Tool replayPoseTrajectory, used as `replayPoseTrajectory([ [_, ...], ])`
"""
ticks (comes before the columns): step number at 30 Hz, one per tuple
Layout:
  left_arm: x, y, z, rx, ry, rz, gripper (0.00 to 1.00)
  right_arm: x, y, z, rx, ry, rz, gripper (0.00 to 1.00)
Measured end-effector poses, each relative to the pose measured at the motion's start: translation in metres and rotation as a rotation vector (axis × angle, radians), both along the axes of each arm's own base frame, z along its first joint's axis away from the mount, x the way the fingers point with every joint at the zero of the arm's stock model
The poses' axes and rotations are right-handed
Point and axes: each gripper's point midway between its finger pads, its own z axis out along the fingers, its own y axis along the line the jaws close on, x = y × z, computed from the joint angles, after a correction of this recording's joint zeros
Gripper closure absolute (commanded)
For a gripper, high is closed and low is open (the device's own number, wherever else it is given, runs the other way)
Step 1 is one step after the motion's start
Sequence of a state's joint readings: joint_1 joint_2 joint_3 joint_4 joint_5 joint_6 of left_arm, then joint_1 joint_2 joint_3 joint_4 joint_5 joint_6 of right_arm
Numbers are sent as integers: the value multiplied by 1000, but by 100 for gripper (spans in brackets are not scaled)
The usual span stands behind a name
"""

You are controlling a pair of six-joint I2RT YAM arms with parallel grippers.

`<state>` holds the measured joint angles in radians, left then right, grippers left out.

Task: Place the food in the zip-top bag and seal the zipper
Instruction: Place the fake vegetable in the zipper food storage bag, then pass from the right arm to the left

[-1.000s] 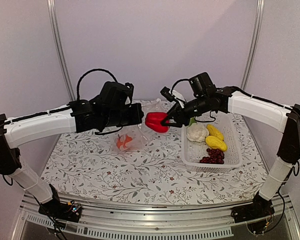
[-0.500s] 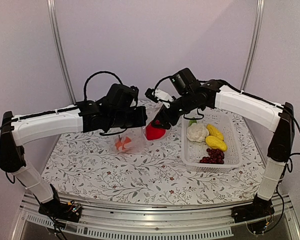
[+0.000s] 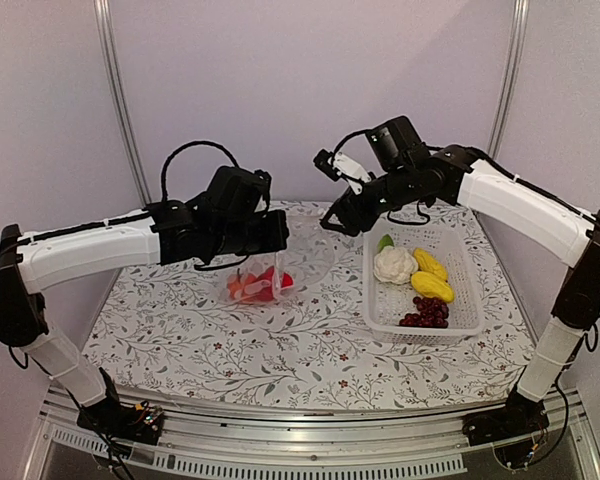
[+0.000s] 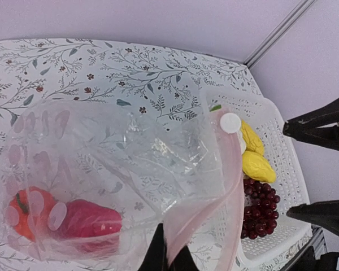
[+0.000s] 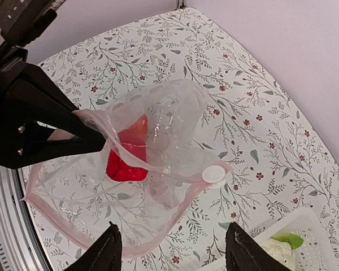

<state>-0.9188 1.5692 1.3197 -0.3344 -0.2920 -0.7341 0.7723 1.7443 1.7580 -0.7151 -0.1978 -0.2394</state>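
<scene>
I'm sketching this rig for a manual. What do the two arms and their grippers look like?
Both arms are alike: long white shells, black joints and wrist blocks. The left arm has a black cable looping above its wrist; the right arm also trails black cables. The left gripper and right gripper are black, with tapered, pointed fingers. No markings are legible.

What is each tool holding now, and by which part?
Left tool pinches the zip-top bag at its zipper; right tool is open, holding nothing.
</scene>
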Motion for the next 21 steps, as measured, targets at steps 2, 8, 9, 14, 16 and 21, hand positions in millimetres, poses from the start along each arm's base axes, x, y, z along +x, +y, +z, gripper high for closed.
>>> replayPoseTrajectory([
  [2, 0, 0, 0, 0, 1, 0, 100, 6, -2, -9, -12, 18, -25, 46],
  [8, 0, 1, -1, 5, 3, -1, 95, 14, 3, -63, -70, 154, -59, 94],
  [9, -1, 1, -2, 9, 6, -1, 88, 13, 4, -69, -76, 172, -49, 100],
  [14, -6, 5, -6, 42, 39, -11, 59, 6, 5, -85, -32, 329, -27, 100],
  [16, -11, 4, -5, 59, 55, -23, 56, 6, 6, -78, 11, 367, -22, 100],
  [21, -35, -9, 5, 104, 94, -53, 62, 3, 6, -58, 90, 415, -14, 100],
])
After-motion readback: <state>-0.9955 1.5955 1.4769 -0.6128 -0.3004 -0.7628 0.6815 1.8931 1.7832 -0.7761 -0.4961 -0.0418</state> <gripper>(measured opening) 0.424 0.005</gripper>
